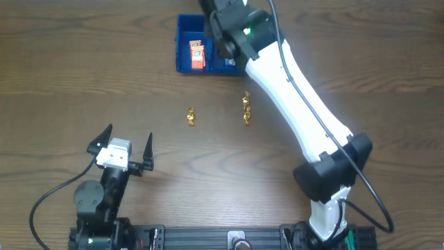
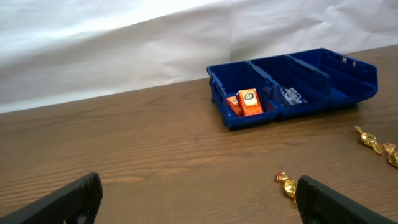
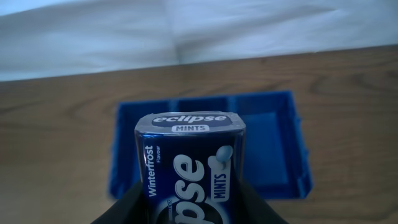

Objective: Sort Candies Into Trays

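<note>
- right gripper [image 3: 189,210] clamped on the mint tin [image 3: 189,162], the tin's long axis running along the fingers; blue tray [image 3: 297,143] lies just ahead and below it; which compartment is under it, I cannot tell
- left gripper [image 1: 119,144] wide open, empty, well apart from the tray; the right arm is nearer

Left side's wide open
Open desk [image 1: 76,76] from my left pincer [image 1: 128,133] to the blue tray [image 1: 184,42]; gold candies [image 1: 191,116] and the right arm [image 1: 298,104] crowd the middle.
</note>
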`<state>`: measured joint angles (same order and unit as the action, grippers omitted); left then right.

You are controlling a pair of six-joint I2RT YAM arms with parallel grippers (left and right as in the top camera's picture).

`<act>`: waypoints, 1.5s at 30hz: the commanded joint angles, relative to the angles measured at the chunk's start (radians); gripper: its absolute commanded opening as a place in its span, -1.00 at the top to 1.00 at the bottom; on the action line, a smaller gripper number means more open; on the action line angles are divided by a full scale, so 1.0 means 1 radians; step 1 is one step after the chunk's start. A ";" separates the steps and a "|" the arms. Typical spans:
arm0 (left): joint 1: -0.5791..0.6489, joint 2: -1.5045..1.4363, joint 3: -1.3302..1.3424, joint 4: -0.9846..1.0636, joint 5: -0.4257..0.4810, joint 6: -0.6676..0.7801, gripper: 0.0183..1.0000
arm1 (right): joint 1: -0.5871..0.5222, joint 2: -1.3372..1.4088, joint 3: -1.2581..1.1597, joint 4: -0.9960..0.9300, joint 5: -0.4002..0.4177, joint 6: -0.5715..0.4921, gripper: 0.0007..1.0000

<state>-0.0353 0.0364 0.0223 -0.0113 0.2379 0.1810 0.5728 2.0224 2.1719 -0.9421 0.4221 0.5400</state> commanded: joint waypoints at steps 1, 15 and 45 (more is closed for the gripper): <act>0.003 -0.006 -0.018 -0.042 0.021 0.006 -1.00 | -0.022 0.138 -0.012 0.049 0.033 -0.071 0.68; 0.003 -0.006 -0.018 -0.042 0.021 0.006 -1.00 | -0.074 0.285 -0.012 0.113 -0.057 -0.067 0.68; 0.003 -0.006 -0.018 -0.042 0.021 0.006 -1.00 | -0.077 0.269 -0.010 0.085 -0.042 -0.077 -0.71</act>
<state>-0.0353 0.0364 0.0223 -0.0113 0.2379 0.1810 0.5014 2.3165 2.1548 -0.8356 0.3580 0.4652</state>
